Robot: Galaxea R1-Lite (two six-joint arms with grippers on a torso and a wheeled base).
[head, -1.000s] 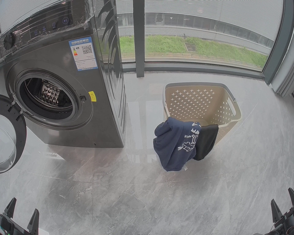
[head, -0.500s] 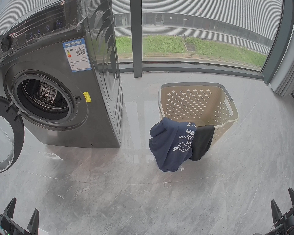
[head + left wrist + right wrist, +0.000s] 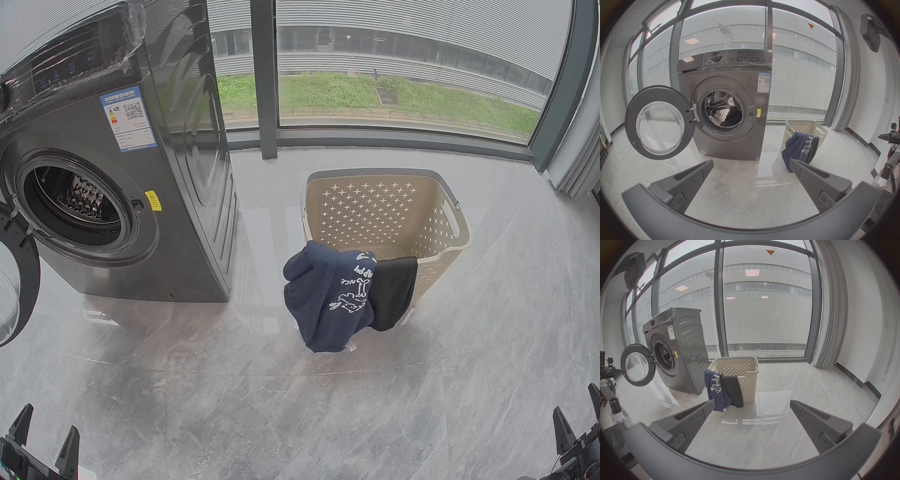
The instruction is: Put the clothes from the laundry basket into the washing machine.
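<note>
The laundry basket (image 3: 375, 206) stands on the grey floor (image 3: 250, 406) near the window (image 3: 406, 94), to the right of the washing machine (image 3: 181, 187); the machine's round door (image 3: 15, 287) hangs swung open toward the robot's left, leaving the drum mouth exposed. A navy garment with white print (image 3: 325, 297) and a black garment (image 3: 390, 290) are draped side by side over the basket's near rim and hang down its outer wall; the navy one is on the side nearer the machine. The left gripper (image 3: 49, 425) and the right gripper (image 3: 575, 406) sit low, well apart from the basket and from each other; both have their fingers spread wide with nothing between them.
</note>
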